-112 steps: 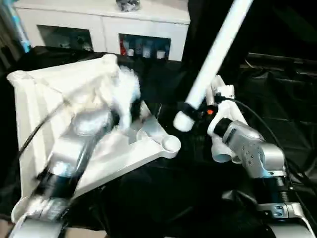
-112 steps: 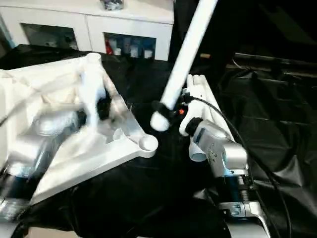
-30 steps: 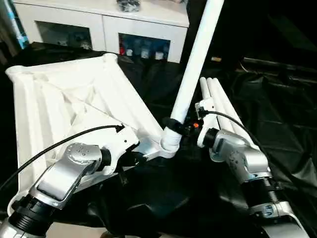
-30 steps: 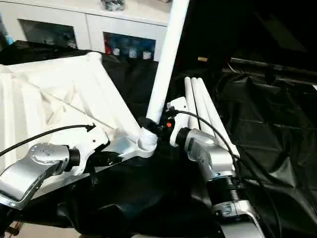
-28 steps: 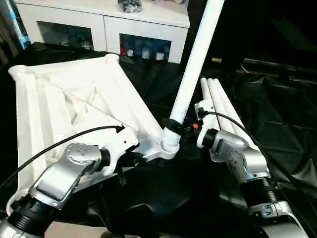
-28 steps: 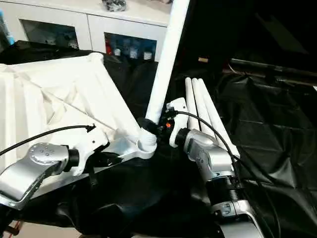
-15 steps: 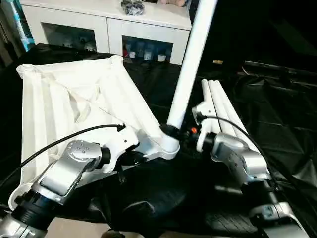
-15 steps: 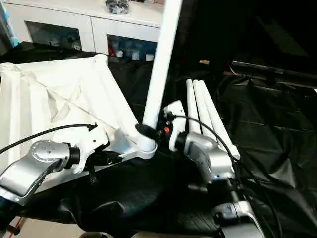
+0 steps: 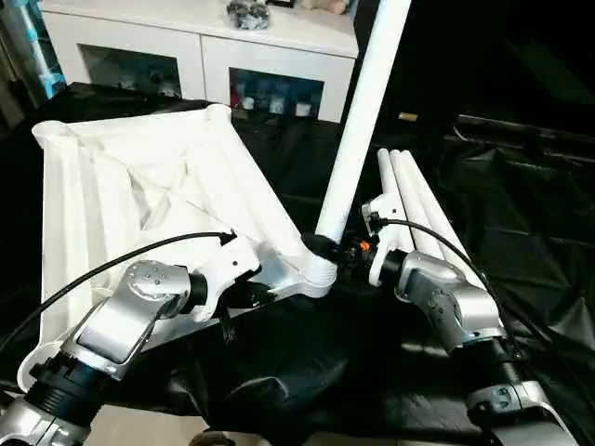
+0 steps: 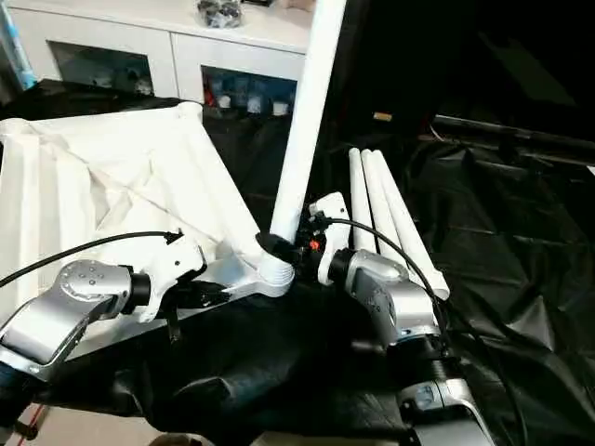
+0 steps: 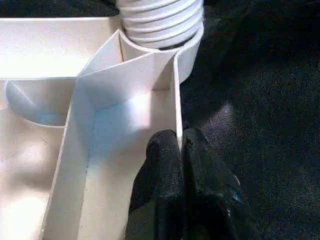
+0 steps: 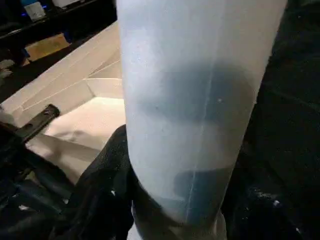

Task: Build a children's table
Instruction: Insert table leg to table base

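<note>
Since a second ago we see the leg [image 9: 361, 121] stand more nearly upright, its threaded end sunk further into the corner socket [image 9: 316, 272] of the tabletop [image 9: 139, 200] (ribbed underside up, on the black sheet [image 9: 521, 214]). Our right gripper [image 9: 327, 251] clasps the leg low down, fingers half spread around it. Our left gripper [image 11: 180, 150] pinches the tabletop's thin rim beside that socket; three spare legs [image 9: 414, 209] lie just right of it.

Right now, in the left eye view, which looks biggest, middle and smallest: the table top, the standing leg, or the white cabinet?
1. Table top, biggest.
2. White cabinet, middle as it looks, but it stands farther back and is cut off, so unsure.
3. Standing leg, smallest.
</note>
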Controlling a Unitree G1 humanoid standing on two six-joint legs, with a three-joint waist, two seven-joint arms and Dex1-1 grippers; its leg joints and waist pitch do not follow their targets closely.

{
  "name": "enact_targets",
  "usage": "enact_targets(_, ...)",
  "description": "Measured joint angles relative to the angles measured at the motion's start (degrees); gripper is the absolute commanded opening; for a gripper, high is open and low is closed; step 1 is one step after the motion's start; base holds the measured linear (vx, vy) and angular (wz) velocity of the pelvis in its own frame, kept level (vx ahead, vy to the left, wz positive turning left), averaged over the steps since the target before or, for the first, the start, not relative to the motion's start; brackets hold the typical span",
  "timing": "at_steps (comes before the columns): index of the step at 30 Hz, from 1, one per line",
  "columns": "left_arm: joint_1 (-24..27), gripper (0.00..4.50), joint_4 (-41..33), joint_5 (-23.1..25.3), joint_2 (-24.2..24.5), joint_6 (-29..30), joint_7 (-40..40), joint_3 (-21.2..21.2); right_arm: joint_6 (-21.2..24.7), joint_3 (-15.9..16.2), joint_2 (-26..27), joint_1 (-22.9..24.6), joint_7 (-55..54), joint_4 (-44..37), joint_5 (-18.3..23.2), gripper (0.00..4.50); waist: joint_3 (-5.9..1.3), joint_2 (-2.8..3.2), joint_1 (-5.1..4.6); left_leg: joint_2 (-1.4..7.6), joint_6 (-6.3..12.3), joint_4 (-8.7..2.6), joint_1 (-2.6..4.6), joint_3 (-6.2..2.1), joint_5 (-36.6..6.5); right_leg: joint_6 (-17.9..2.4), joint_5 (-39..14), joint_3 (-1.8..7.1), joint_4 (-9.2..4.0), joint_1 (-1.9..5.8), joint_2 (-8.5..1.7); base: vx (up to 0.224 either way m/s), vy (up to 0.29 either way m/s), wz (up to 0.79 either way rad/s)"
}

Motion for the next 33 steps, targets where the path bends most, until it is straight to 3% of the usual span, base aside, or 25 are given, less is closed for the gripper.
enact_targets(12,-0.01,0.00,0.25,0.57,-0.32,-0.21,-0.13,0.03,-3.69,-1.23,0.92,0.21,1.02,3.53,0.76,1.89,-0.01,0.07,0.11,0.00,0.00,-0.01,0.09,0.00,0.00,0.08,-0.05,0.00,-0.01,0.06,0.00,0.000,0.000,0.00)
enact_targets(22,-0.87,0.00,2.56,1.01,-1.52,-1.16,-0.70,-0.19,-8.71,-4.09,2.50,3.58,0.79,4.96,2.93,1.89,0.09,0.81,0.71,0.00,-0.01,-0.07,0.50,-0.01,-0.01,0.31,-0.19,0.00,-0.15,0.36,0.00,0.000,0.000,0.00)
enact_targets(33,-1.98,0.00,5.25,1.60,-2.70,-2.48,-1.25,-0.68,-13.78,-4.43,3.00,8.90,-0.27,2.11,3.16,1.88,-0.09,1.65,0.90,-0.04,-0.01,-0.30,0.64,-0.03,-0.02,0.35,-0.22,-0.02,-0.61,0.52,-0.01,0.000,0.000,0.00)
